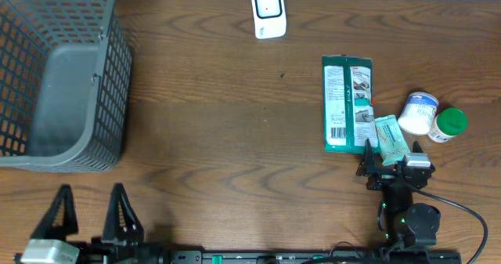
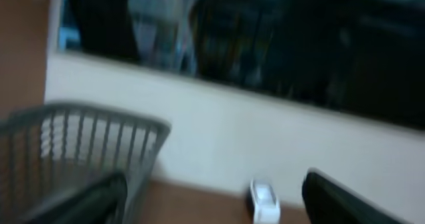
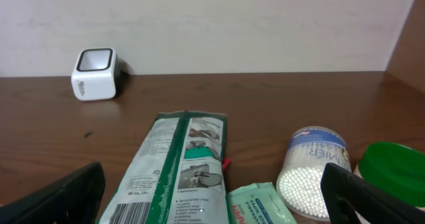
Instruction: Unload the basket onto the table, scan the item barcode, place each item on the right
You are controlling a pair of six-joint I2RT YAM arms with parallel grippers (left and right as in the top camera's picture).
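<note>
overhead, scanner [image 1: 268, 12]: white, upright at far edge, well apart from the goods
overhead, packet [image 1: 348, 103]: green, lying flat right of centre, barcode facing up
overhead, neighbours: wipes pack [image 1: 389, 136], swab tub [image 1: 417, 112], green-capped bottle [image 1: 448, 124] just beside packet
overhead, basket [image 1: 63, 76]: gray, far left
overhead, right gripper [image 1: 390, 156]: jaws apart, at near end of wipes pack, nothing clamped
overhead, left gripper [image 1: 91, 209]: jaws apart, empty, near edge
left wrist: blurred; basket [image 2: 80, 144] left, scanner [image 2: 264, 199] ahead, fingers [image 2: 93, 201] spread
right wrist: packet [image 3: 172, 171] between spread fingers [image 3: 73, 191], barcode at near end; scanner [image 3: 95, 73] far left
</note>
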